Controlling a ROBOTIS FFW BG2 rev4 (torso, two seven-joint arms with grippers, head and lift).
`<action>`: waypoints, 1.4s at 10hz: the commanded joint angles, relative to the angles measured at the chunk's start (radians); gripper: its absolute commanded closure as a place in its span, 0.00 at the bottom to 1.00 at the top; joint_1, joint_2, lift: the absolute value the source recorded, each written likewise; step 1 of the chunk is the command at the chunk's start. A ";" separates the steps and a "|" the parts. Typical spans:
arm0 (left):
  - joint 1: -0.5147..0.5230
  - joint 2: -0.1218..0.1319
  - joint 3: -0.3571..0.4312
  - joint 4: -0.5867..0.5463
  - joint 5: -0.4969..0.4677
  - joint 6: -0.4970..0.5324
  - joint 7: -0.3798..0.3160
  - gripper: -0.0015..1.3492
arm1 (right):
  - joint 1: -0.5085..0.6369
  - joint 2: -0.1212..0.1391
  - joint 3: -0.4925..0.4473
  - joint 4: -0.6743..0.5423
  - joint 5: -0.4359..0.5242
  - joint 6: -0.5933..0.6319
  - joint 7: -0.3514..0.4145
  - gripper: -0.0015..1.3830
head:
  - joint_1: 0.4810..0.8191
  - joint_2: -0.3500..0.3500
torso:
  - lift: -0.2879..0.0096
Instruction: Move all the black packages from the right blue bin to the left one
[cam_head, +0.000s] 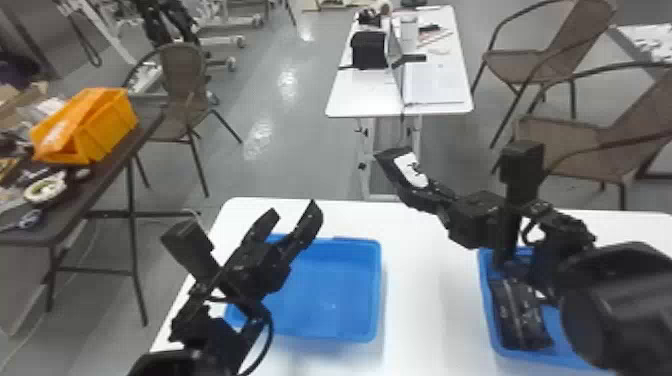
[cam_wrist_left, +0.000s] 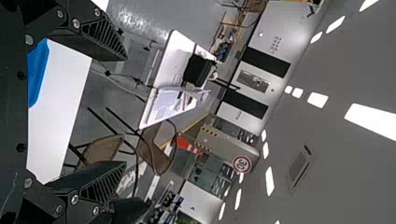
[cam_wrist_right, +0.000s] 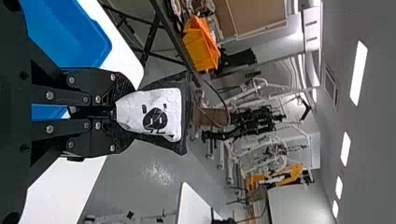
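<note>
Black package (cam_head: 411, 170) clamped in right hand (cam_head: 424, 194); left hand (cam_head: 295, 211) apart; right bin (cam_head: 567, 327) holds second package (cam_head: 520, 317), perhaps more.

shiny grey floor (cam_head: 300, 160), brown chair (cam_head: 182, 75) beside dark table (cam_head: 75, 204), bright ceiling lights (cam_wrist_right: 358, 72)

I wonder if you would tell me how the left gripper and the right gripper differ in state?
The left gripper is open and holds nothing, while the right gripper is closed on a black package. The left gripper's fingers stand well apart; the right gripper's pinch the package between them. Both have two black fingers.
</note>
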 joint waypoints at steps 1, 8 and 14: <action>-0.045 -0.001 0.004 0.000 0.027 0.038 -0.015 0.17 | -0.051 -0.008 0.076 0.032 -0.043 -0.008 0.003 0.83 | 0.63 0.80 | 0.97; -0.145 -0.001 -0.003 0.027 0.034 0.119 -0.063 0.08 | -0.173 -0.017 0.270 0.113 -0.159 -0.041 0.014 0.83 | 0.62 0.90 | 0.97; -0.150 -0.024 -0.016 0.029 -0.012 0.145 -0.035 0.90 | -0.176 -0.006 0.270 0.136 -0.169 -0.037 0.017 0.83 | 0.63 0.91 | 0.97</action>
